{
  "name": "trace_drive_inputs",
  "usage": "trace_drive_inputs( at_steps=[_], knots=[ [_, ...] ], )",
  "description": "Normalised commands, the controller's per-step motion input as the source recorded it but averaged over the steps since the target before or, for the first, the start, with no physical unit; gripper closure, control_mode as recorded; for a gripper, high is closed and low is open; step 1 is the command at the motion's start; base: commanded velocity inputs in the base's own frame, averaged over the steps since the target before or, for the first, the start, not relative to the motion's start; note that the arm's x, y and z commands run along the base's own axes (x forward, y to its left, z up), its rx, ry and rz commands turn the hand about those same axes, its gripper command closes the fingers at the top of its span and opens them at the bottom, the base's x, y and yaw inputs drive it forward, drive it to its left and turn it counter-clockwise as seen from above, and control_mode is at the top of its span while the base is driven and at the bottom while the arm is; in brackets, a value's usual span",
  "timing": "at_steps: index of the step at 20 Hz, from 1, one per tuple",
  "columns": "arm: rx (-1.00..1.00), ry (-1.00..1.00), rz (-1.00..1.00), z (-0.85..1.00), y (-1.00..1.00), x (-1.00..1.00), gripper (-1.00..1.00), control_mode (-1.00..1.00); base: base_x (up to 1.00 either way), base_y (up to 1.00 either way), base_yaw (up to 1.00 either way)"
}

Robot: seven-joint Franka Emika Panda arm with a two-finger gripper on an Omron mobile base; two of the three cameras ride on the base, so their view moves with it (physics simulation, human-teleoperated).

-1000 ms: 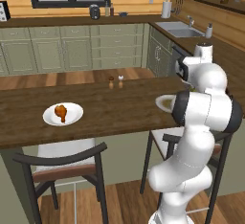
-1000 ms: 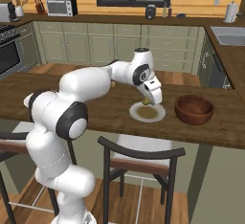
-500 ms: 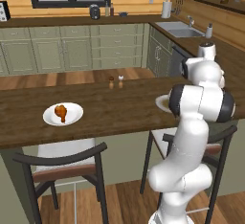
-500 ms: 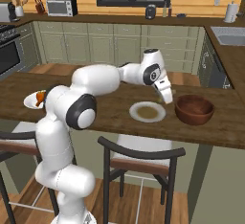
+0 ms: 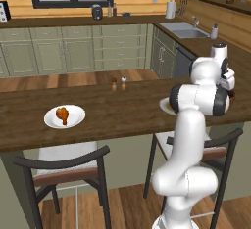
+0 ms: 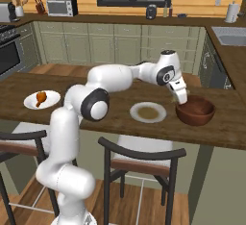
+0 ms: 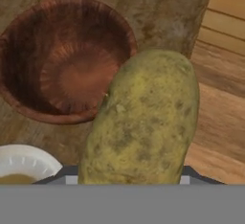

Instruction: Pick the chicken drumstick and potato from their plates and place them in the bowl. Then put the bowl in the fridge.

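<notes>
A white robot arm reaches across a dark wooden counter (image 6: 226, 132) in a kitchen, its gripper (image 6: 182, 102) poised over the near-left rim of the bowl (image 6: 195, 111). The jaws stand partly open, closed around the potato (image 7: 142, 120), which in the hand view looms large and yellowish-green just beside the bowl's rim, hiding the fingertips that carry it. The potato is in the air, not yet inside the bowl.

The bowl, deep and reddish-brown, sits toward the right end of the counter, and its hollow (image 7: 76, 74) holds nothing. Just left of it lies the olive plate (image 6: 148, 112), pale-rimmed with a brownish centre, with no food on it; a slice of its rim (image 7: 24, 163) shows at the lower left of the hand view, close to the bowl but not touching it.

Well apart, at the left end of the counter, the white plate (image 5: 51, 121) holds the drumstick (image 5: 62, 114), glossy orange-brown, lying near the plate's middle. The right base view shows the same plate (image 6: 30, 104) and drumstick (image 6: 41, 96) just left of the arm's elbow.

Two small shakers (image 5: 118, 83) stand side by side near the far edge of the counter, between the two plates. Two dark-framed chairs (image 6: 141, 159) are drawn up on the near side, and sage-green cabinets (image 5: 78, 52) line the far wall.
</notes>
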Motion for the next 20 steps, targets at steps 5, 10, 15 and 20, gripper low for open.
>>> trace_drive_inputs(
  at_steps=[5, 10, 15, 20],
  knots=[
    [0.02, 0.00, 0.00, -0.28, -0.37, 0.51, 1.00, -1.00, 0.00, 0.00, 0.00],
    [0.00, -0.03, 0.01, -0.35, -0.13, 0.40, 1.00, -1.00, 0.00, 0.00, 0.00],
    [0.00, 0.00, 0.02, -0.33, -0.14, 0.50, 1.00, -1.00, 0.00, 0.00, 0.00],
    [0.00, 0.00, 0.01, -0.52, 0.00, 0.00, 1.00, -1.00, 0.00, 0.00, 0.00]
  ],
)
